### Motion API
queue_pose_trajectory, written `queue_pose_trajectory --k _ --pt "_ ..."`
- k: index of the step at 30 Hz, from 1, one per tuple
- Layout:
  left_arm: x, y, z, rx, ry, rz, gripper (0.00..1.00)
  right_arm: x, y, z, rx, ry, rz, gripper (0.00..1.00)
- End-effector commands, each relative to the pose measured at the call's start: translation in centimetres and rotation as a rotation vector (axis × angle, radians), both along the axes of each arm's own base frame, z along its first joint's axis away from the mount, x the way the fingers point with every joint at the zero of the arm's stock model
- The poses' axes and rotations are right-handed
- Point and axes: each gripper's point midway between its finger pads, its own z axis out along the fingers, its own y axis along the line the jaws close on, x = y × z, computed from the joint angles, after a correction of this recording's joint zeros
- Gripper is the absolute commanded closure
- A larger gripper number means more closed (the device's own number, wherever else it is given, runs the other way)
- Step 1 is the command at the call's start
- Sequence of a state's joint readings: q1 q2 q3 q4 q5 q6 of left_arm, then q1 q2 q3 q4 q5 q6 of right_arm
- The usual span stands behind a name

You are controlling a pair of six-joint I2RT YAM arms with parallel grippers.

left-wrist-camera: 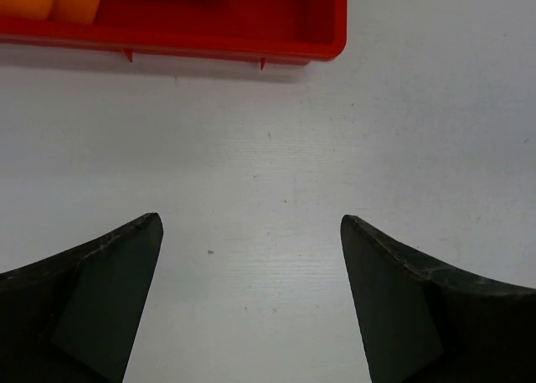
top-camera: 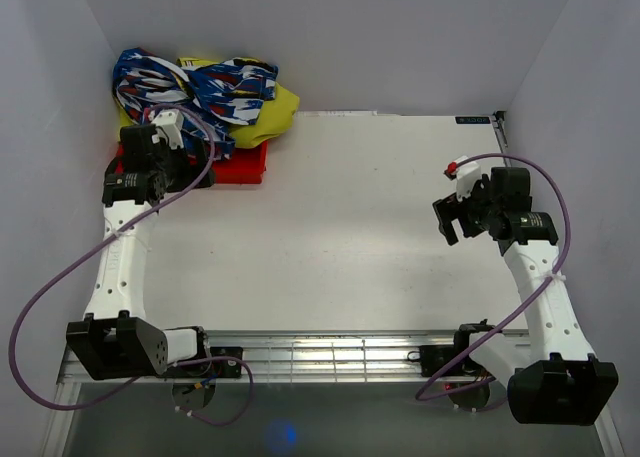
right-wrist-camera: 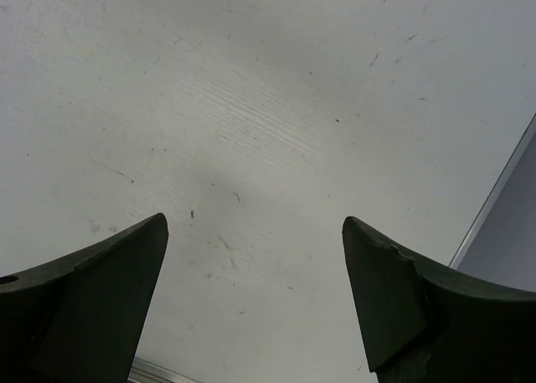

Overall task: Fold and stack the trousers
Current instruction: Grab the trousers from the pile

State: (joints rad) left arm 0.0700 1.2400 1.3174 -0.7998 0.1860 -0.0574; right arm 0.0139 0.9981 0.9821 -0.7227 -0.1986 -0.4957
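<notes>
Fingers spread wide on left gripper (left-wrist-camera: 251, 228) and right gripper (right-wrist-camera: 255, 228), nothing pinched.
Right one's by the table (top-camera: 400, 177) edge; trousers (top-camera: 200, 82) piled on the red bin (left-wrist-camera: 293, 39), far-left corner, just past the left one.

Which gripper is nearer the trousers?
Left. The left gripper hovers open just in front of the trousers, heaped in the far-left corner. The right gripper hangs open over the table near its right edge, well away from them.

Bright, even light; faint shadows on the table (top-camera: 350, 227); wrist views seem slightly soft.
</notes>
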Motion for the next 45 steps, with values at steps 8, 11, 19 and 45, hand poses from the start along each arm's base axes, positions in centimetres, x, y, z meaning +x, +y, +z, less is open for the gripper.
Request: queue_pose_trajectory --k 8,11,19,45 --pt "13.2 3.8 8.0 0.013 -0.297 0.223 0.02 2.9 1.0 1.3 0.063 -0.013 0.0 0.1" --pt "17.6 5.4 8.9 0.015 -0.336 0.309 0.02 3.3 1.1 1.1 0.074 0.001 -0.003 0.1" --pt "23.6 7.9 10.3 -0.073 -0.56 0.369 0.02 3.9 1.2 0.0 0.076 0.028 0.0 0.1" --pt "35.7 13.0 -0.4 -0.055 -0.636 0.446 0.02 4.1 0.5 -5.3 0.041 0.129 -0.026 0.1"
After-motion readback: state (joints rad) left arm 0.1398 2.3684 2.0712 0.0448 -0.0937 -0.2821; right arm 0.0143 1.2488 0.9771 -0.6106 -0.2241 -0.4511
